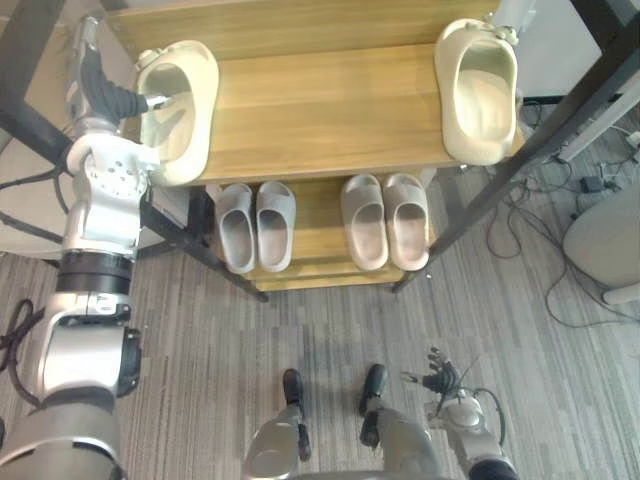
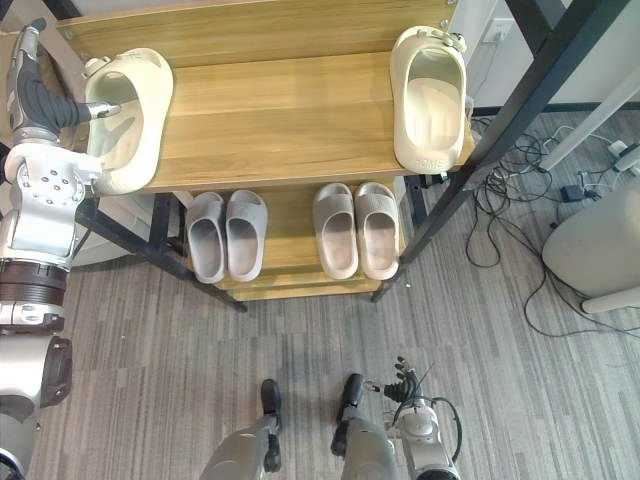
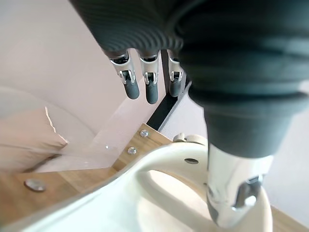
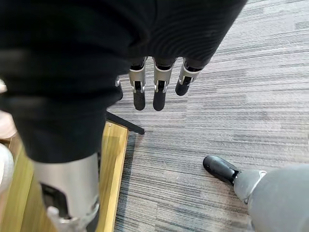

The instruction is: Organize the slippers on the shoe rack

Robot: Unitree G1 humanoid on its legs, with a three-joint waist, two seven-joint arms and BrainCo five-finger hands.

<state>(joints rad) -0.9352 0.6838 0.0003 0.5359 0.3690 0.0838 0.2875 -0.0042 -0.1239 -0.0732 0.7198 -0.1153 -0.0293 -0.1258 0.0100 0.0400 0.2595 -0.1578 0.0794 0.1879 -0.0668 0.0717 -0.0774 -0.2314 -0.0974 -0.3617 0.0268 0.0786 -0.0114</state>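
Left hand point(image 1: 105, 90), fingers straight, thumb inside, touched the upper-left slipper point(image 1: 185, 125), which lay lengthwise up-frame; mate point(image 1: 478, 90) far upper right; right hand point(image 1: 441, 378) slack, empty, lower right

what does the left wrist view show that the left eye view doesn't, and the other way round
The left wrist view adds the screws in the corner of the wooden top shelf. It also gives a close look at the left hand: straight fingers reach past the cream slipper, and the thumb points down at it.

The left eye view adds a second cream slipper at the shelf's right end, two grey slipper pairs on the lower shelf, and the right hand low over the carpet.

Both share the left hand, its cream slipper and the top shelf.
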